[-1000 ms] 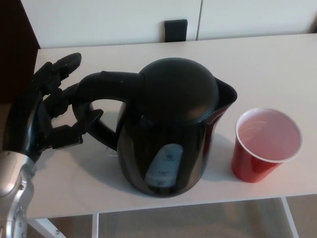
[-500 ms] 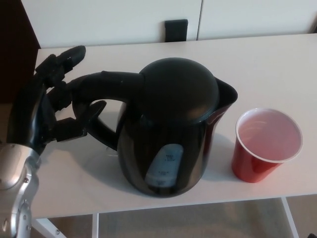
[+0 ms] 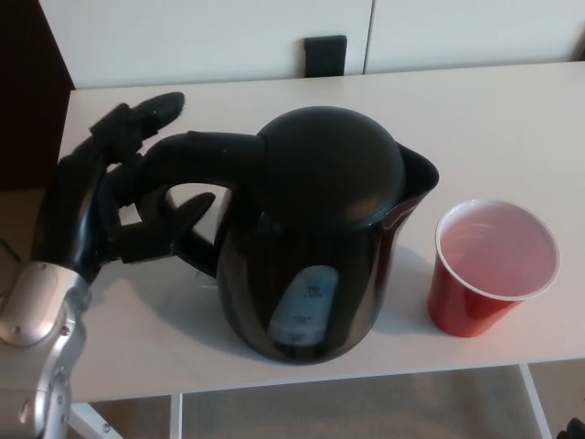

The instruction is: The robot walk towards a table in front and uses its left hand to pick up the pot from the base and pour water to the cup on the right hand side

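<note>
A black electric kettle (image 3: 320, 229) stands upright in the middle of the white table (image 3: 494, 119), its spout toward the right and its handle (image 3: 187, 160) toward the left. My left hand (image 3: 110, 201) is at the handle with its fingers apart: the thumb reaches into the handle loop and the two fingers lie behind the grip, not closed on it. A red plastic cup (image 3: 489, 270) with a white rim stands upright just right of the kettle, near the table's front edge. The kettle's base is hidden under its body. My right hand just shows at the bottom right corner of the view.
A black wall socket (image 3: 324, 55) sits on the white wall behind the table. A dark cabinet (image 3: 27, 91) stands at the left. The table's front edge runs close below the kettle and cup, with white legs underneath.
My left hand has moved right and a little forward, from beside the handle to around it, with the thumb now inside the loop. Kettle and cup have not moved.
</note>
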